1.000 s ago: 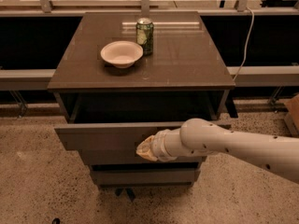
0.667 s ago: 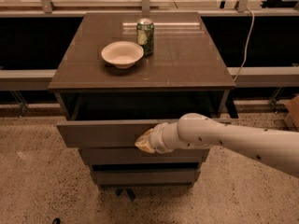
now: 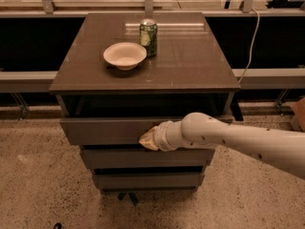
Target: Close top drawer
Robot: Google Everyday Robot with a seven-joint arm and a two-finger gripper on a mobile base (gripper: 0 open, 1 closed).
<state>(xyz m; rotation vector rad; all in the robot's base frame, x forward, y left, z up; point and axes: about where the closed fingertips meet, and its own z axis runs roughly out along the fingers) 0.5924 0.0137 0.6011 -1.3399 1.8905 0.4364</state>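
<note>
Gripper [image 3: 148, 140]: against the drawer front's lower edge, right of middle, placed to push; open or closed, I cannot tell.
Top drawer [image 3: 102, 130]: standing out beyond the cabinet top's [image 3: 190, 70] front edge (dark gap above).
Bowl [image 3: 125, 55]: left of centre.
Can [image 3: 148, 31]: just behind, nearer the back edge.
</note>
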